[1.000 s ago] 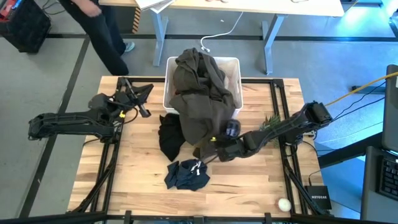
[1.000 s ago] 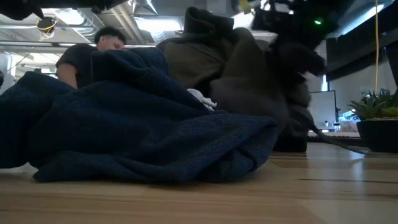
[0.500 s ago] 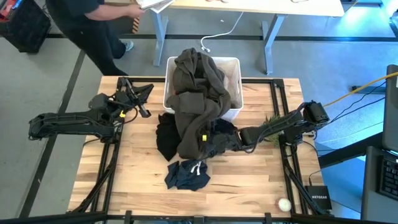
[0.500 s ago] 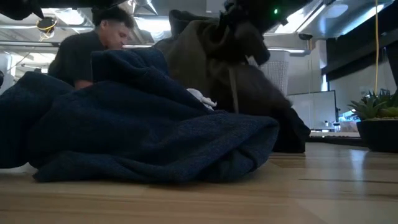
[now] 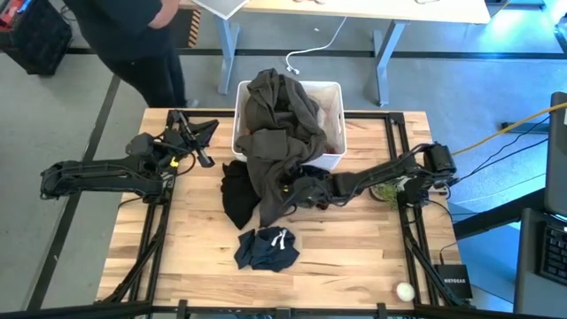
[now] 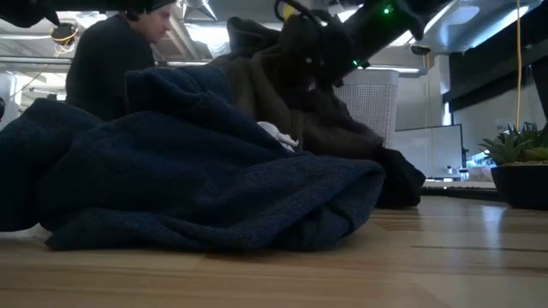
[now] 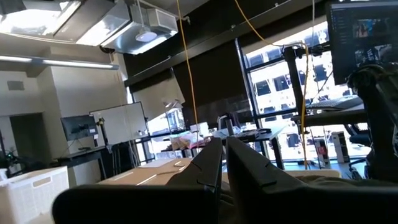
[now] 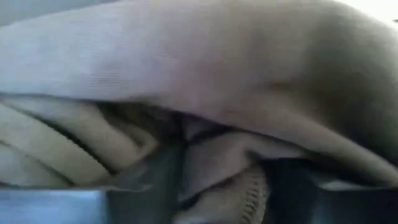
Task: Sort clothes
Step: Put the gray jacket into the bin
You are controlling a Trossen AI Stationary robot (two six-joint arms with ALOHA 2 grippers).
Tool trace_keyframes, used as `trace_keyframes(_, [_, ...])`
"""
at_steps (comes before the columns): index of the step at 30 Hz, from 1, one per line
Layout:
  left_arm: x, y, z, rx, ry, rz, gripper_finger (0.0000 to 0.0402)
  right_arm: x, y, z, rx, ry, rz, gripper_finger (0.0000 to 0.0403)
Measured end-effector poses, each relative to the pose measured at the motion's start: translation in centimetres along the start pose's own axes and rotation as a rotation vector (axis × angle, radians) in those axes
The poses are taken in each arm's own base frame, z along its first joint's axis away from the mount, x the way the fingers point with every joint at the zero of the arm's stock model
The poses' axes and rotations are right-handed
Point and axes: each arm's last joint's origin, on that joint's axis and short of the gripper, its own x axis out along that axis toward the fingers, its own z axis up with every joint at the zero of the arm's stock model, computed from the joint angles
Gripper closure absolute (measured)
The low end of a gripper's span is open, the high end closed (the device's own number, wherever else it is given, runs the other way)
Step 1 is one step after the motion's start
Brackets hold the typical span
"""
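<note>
Since the earlier frame, right tool (image 5: 312, 191) draws back toward the white bin (image 5: 335, 94), gathering the dark olive-grey garment (image 5: 276, 133) closer to it.

Step in hand: grasping the olive-grey garment, which drapes from the bin's rim onto the tabletop (image 5: 354, 257); the right wrist view shows fabric bunched between the fingers, so the right tool is judged still closing on it. A black garment (image 5: 237, 193) lies beside it and the navy garment (image 5: 266, 249) sits apart, nearer the front edge. Left tool (image 5: 189, 135), fingers pressed together and holding nothing, waits at the left side. Next move calls for lifting the trailing hem clear before releasing.
</note>
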Motion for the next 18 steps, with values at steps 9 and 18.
trace_keyframes(9, [0.0, -0.1, -0.1, -0.018, 0.007, -0.002, 0.0384, -2.5, -3.9, 3.5, 0.18, 0.073, -0.249, 0.0364])
trace_keyframes(18, [0.1, -0.1, -0.1, -0.016, 0.008, -0.003, 0.0384, -5.9, -14.8, 2.4, 0.365, 0.091, -0.396, 0.0384])
